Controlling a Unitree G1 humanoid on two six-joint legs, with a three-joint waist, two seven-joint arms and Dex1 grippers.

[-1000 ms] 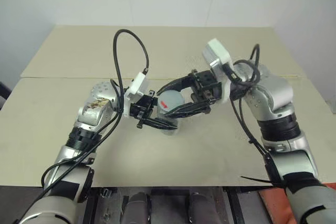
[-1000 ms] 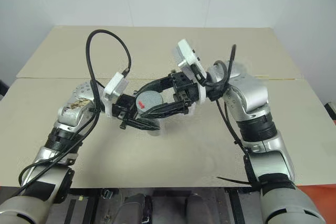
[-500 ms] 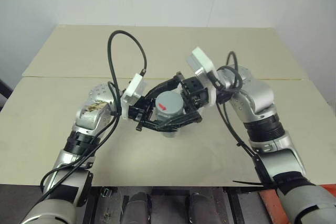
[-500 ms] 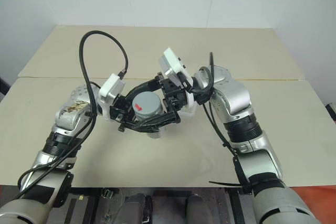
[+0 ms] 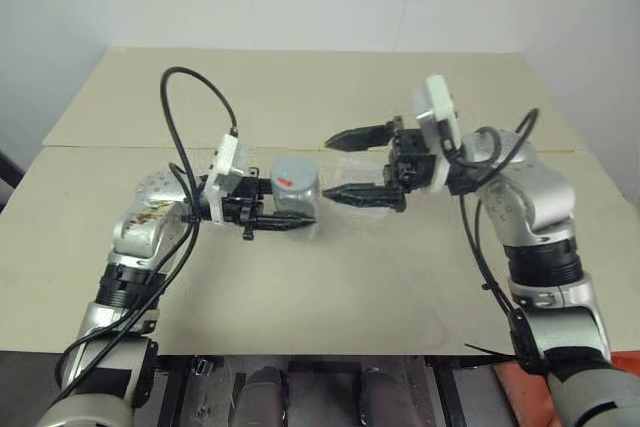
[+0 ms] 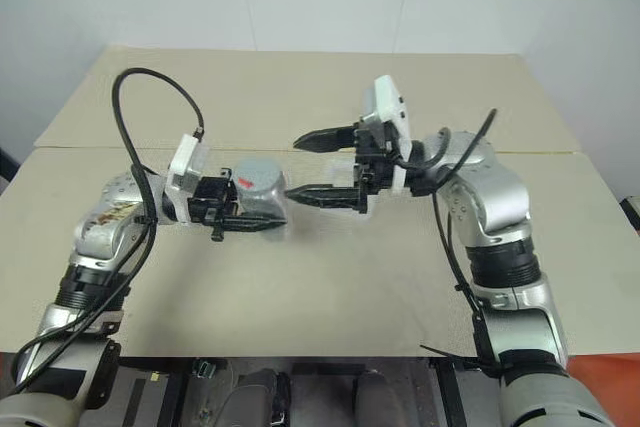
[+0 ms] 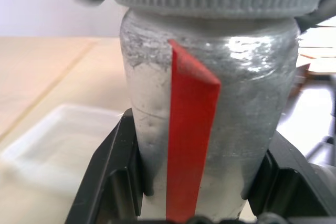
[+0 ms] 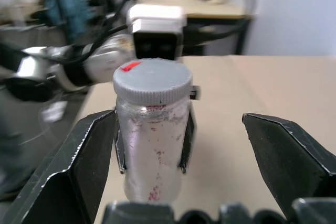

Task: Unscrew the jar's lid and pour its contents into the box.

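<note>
The left gripper (image 5: 285,217) had its jaws clamped on the small clear jar (image 5: 296,188), grey ribbed lid (image 8: 153,81) on, above the beige surface (image 5: 330,277); the right gripper (image 5: 345,164) stood wide open just beside it, holding nothing.

shiny scuffed clear jar (image 7: 210,129), matt ribbed grey lid (image 8: 152,81), clear plastic box (image 7: 58,145).

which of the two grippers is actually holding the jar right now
The left gripper: its black fingers are clamped on both sides of the jar. The right gripper stands wide open beside the lid, touching nothing.
</note>
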